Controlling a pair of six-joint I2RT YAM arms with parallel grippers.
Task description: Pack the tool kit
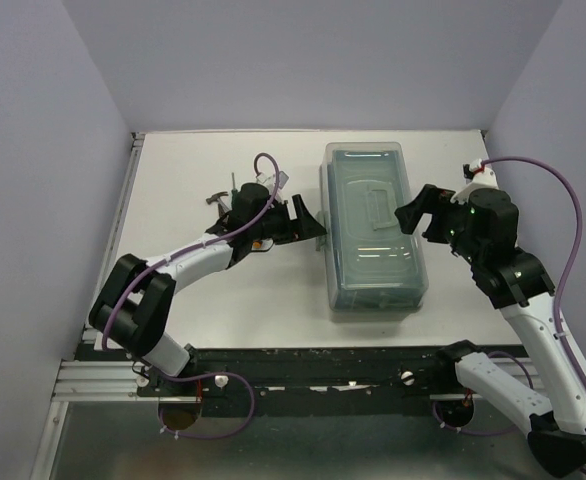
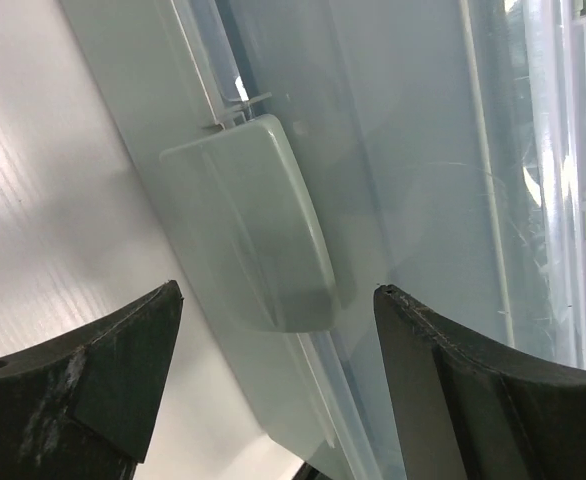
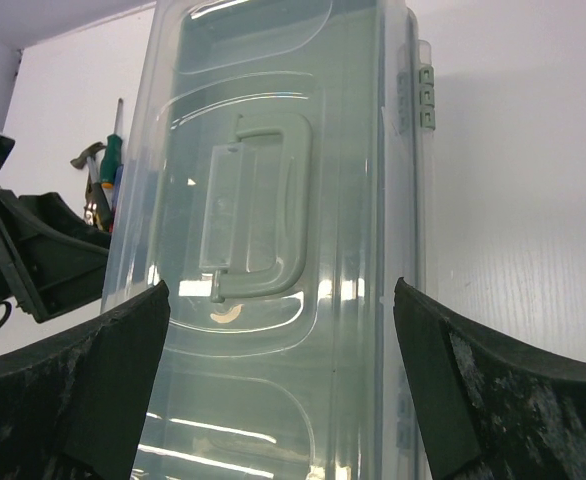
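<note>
Left wrist view: the left gripper (image 2: pixel 278 288) is seen well open with nothing held. Its jaws are set either side of the side latch (image 2: pixel 253 220) of the toolbox (image 2: pixel 143 80), and no contact is evident. The right gripper (image 3: pixel 281 288) is likewise spread wide and empty, hung over the translucent lid, with the top handle (image 3: pixel 263 210) framed between its fingers. The toolbox is placed mid-table with the lid shut, its long axis running away from the arm bases. The hammer (image 1: pixel 216 200) and green-handled screwdriver (image 3: pixel 116 150) are left on the table (image 1: pixel 273 290) beyond the left gripper, outside the box. Step judged: unlatching, ahead of any packing. The next move likely calls for the latch flap to be pinched or levered outward while the lid is steadied. Slipping off the smooth plastic is to be watched.
</note>
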